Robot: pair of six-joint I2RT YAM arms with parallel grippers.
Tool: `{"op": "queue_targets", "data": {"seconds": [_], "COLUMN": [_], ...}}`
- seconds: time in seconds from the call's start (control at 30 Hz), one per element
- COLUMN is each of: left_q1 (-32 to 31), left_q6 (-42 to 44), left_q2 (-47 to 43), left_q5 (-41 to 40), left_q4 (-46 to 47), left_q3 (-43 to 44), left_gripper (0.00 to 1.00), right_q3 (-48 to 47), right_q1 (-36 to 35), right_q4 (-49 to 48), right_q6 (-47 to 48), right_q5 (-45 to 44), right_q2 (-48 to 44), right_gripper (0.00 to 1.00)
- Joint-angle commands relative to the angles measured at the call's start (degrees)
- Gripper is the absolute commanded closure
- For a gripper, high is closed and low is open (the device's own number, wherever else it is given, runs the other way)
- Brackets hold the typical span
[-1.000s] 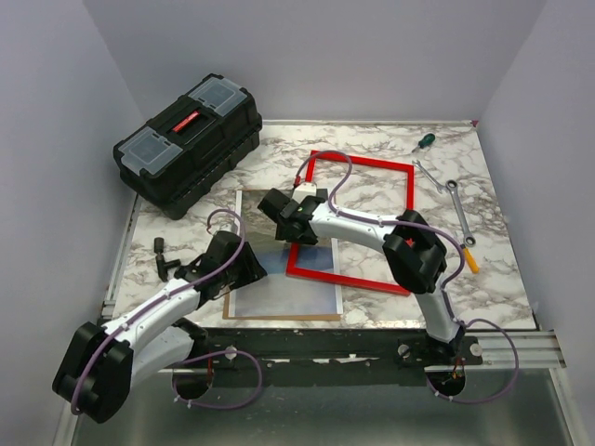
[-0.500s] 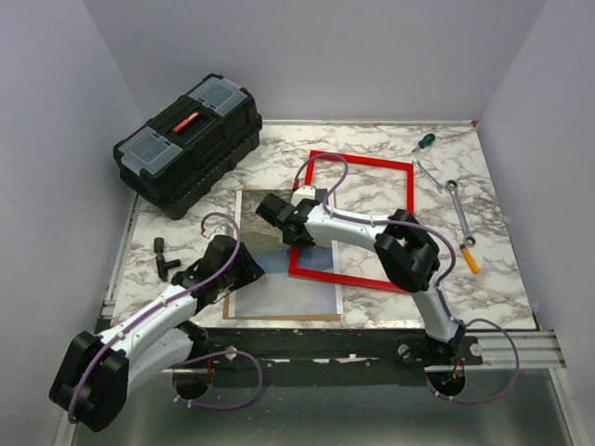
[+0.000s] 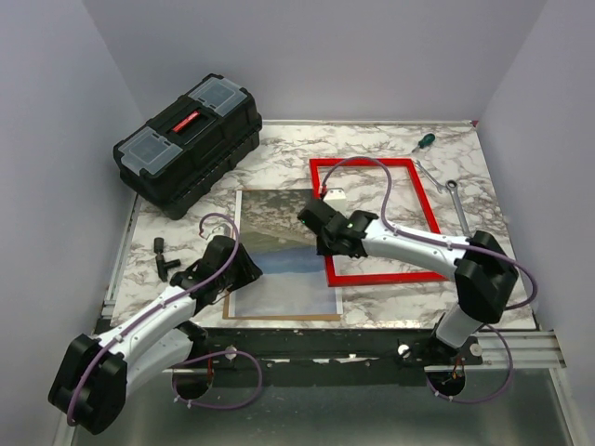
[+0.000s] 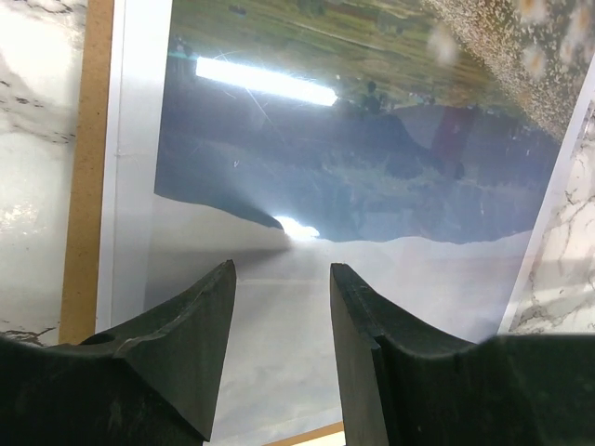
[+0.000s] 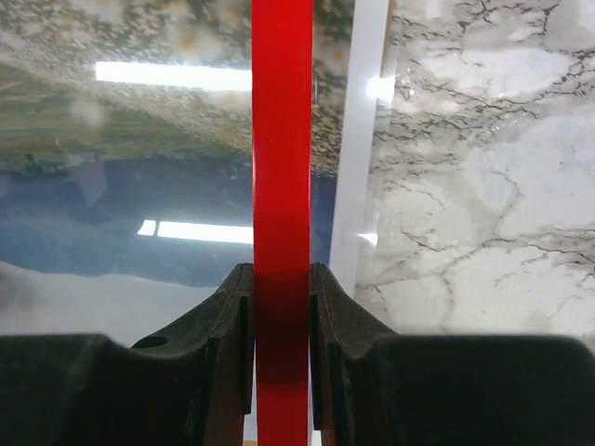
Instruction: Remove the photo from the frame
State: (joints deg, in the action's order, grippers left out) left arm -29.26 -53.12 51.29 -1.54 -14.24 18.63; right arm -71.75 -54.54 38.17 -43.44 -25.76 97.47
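The photo [image 3: 279,246] lies flat on a brown backing board [image 3: 279,317] left of centre; it also shows in the left wrist view [image 4: 353,167] and the right wrist view [image 5: 139,167]. The red frame [image 3: 372,218] lies to its right, its left bar just over the photo's right edge. My right gripper [image 3: 323,223] is shut on that left bar [image 5: 282,186]. My left gripper [image 3: 249,268] is open and empty, its fingers [image 4: 191,325] low over the photo's pale near-left part.
A black toolbox [image 3: 186,144] stands at the back left. A green-handled screwdriver [image 3: 423,141], a wrench [image 3: 460,209] and an orange-handled tool [image 3: 471,258] lie along the right side. A small black part [image 3: 165,255] lies near the left edge.
My right gripper has pulled the red frame to the right, off most of the photo, which now shows nearly whole. My left gripper has stayed over the photo's near-left part.
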Motion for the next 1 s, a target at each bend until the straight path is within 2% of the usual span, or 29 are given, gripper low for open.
{"op": "queue_targets", "data": {"seconds": [0.0,0.17,0.37,0.97], "left_q1": [0.16,0.16,0.16,0.16], "left_q6": [1.06,1.27,1.53,1.88], "left_q2": [-0.12,0.55,1.05,0.66], "left_q5": [-2.92,-2.89,-2.84,-2.96], "left_q4": [-4.19,-4.22,-4.13,-4.66], "left_q3": [0.71,1.33,1.78,2.13], "left_gripper": [0.53,0.52,0.52,0.50], "right_q3": [8.19,14.59,17.45,16.65], "right_q1": [1.23,4.29,6.48,9.86], "right_q4": [-8.94,-15.00,-17.77,-18.74], "right_q6": [4.71,4.27,5.76,7.52], "right_q5": [1.90,3.15,1.60,-2.96], "right_q2": [-4.59,-6.93,-4.51,0.25], "right_gripper": [0.99,0.99,0.99,0.99]}}
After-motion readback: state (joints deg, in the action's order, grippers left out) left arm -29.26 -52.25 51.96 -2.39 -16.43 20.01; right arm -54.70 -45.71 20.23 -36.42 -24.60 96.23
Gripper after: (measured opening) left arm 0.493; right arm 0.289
